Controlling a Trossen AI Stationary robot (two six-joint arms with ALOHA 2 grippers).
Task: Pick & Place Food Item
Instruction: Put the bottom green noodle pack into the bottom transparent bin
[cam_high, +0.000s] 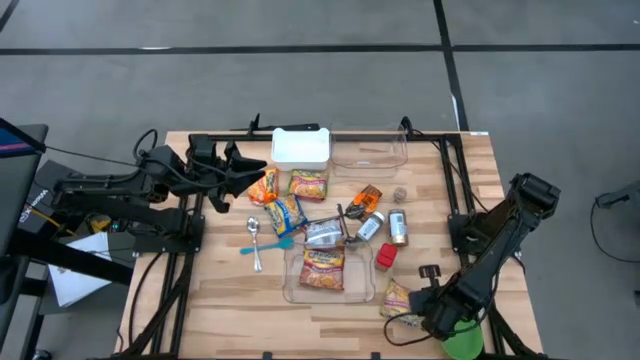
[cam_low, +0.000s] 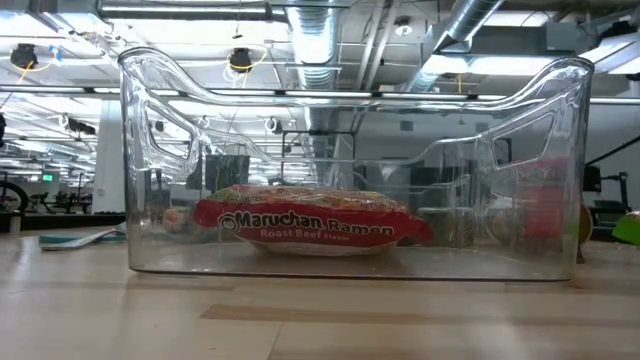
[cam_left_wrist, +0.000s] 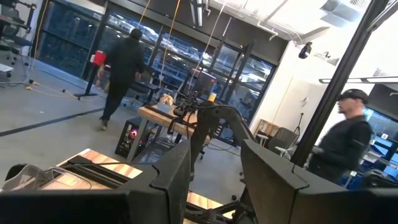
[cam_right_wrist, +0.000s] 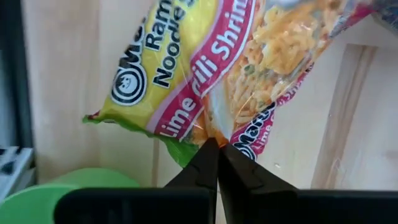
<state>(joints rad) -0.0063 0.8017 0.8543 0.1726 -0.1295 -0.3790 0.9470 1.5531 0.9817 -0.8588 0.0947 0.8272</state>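
While our right gripper (cam_right_wrist: 217, 144) sits low at the near right corner of the light wooden table (cam_high: 220, 300), we see its two dark fingers pinched tight together on the bottom edge of a yellow, crinkly plastic lime chili shrimp ramen packet (cam_right_wrist: 205, 68). That thin seam is the easiest part to nip, which likely explains the low, downward approach. Just beside it lies a bright green round plastic piece (cam_high: 462, 340), hard against the table's edge, so we'd lift with care there. We judge the goal to be the clear plastic bin (cam_low: 560, 180) in the near middle of the table, where a red roast beef ramen packet (cam_low: 315, 222) already lies flat. Over at the far left, our left gripper (cam_left_wrist: 214, 168) waits raised, fingers parted, holding nothing.
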